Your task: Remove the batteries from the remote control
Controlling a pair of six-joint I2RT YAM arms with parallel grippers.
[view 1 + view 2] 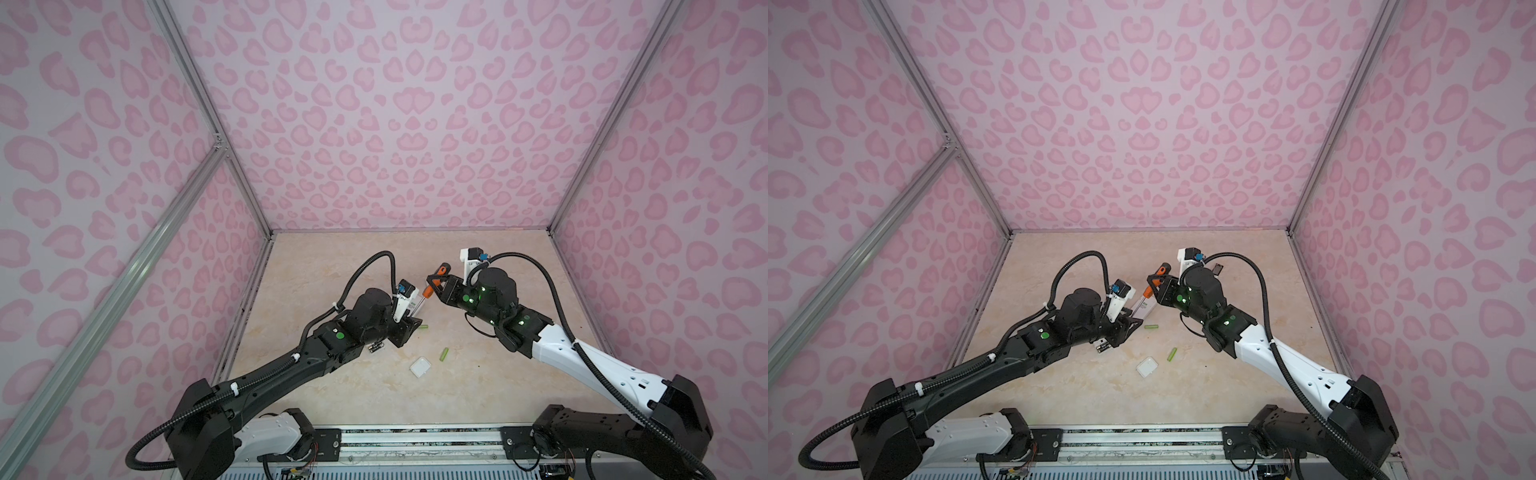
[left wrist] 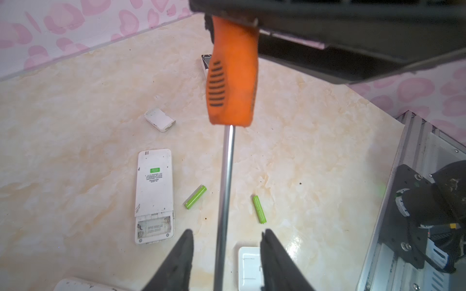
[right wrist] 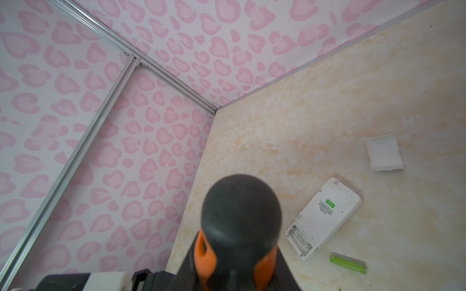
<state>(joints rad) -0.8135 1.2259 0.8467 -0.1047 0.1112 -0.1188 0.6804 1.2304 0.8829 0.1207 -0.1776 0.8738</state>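
Two lime-green batteries (image 2: 195,197) (image 2: 259,209) lie loose on the marble table, seen in both top views (image 1: 423,327) (image 1: 1172,354). The white remote control (image 2: 154,196) lies face down with its battery bay uncovered and empty. My right gripper (image 1: 437,286) is shut on the orange handle of a screwdriver (image 2: 233,75), held above the table with its steel shaft pointing down. My left gripper (image 2: 227,233) is open, with that shaft between its fingers (image 2: 185,248) and a gap on each side. A dark pair of batteries (image 1: 84,348) shows beside the left arm.
A white cover (image 2: 248,267) lies just past the left fingers, and another cover (image 2: 159,120) lies beyond the remote. A second white remote (image 2: 75,284) shows at the picture's edge. Pink patterned walls (image 1: 395,124) close in the table on three sides.
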